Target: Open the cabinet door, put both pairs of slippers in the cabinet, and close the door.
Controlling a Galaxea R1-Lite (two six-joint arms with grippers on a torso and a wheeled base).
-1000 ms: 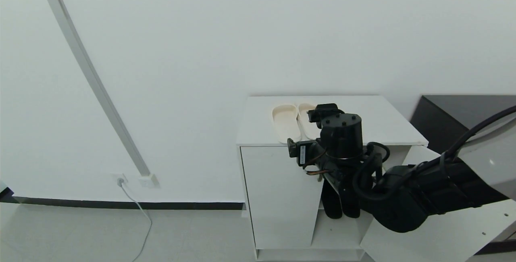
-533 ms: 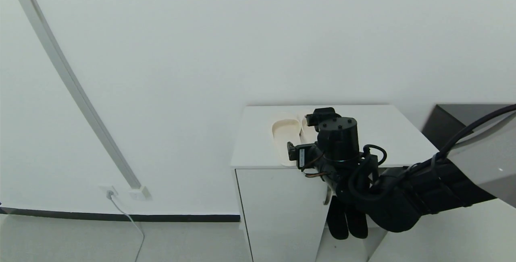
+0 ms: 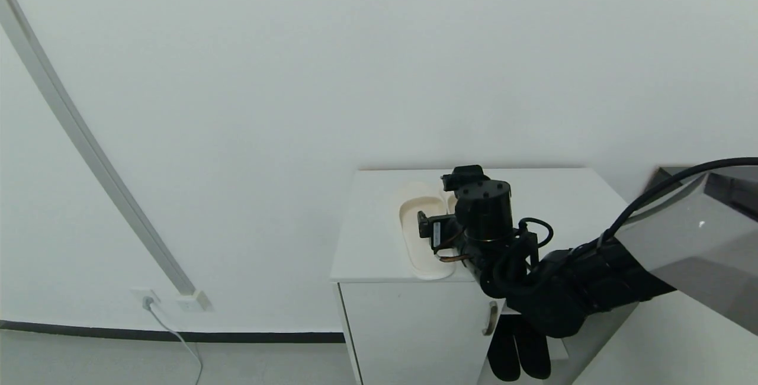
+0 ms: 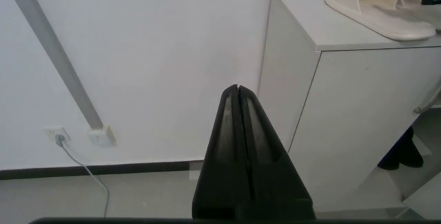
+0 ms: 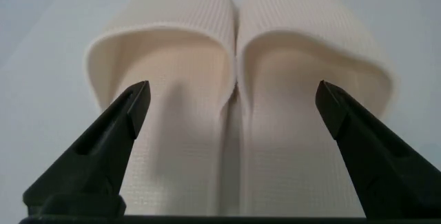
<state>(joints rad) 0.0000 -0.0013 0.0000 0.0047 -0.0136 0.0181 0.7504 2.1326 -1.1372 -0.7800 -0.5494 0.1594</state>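
Observation:
A pair of cream slippers [image 3: 421,237] lies side by side on top of the white cabinet [image 3: 379,254]. My right gripper [image 5: 233,93] hovers just over the pair, open, with one fingertip over each slipper [image 5: 234,148]. In the head view the right arm's wrist [image 3: 482,210] covers part of the pair. A pair of black slippers [image 3: 521,354] stands inside the cabinet's open right half. The left door [image 3: 414,337] is closed. My left gripper [image 4: 238,114] is shut on nothing, away from the cabinet [image 4: 331,100] at its left side, facing the cream slippers [image 4: 386,10] and the black slippers [image 4: 403,151].
The open right door [image 3: 628,337] juts out at the lower right under my right arm. A metal handle [image 3: 490,318] is on the closed door. A slanted grey conduit [image 3: 89,148] runs down the wall to a socket with a cable [image 3: 148,301]. A dark cabinet [image 3: 681,175] stands on the right.
The head camera has moved, so the whole scene sits lower. Relative to the cabinet, my right arm moved in from the cabinet's front and slightly down, to above its top, over the cream slippers.

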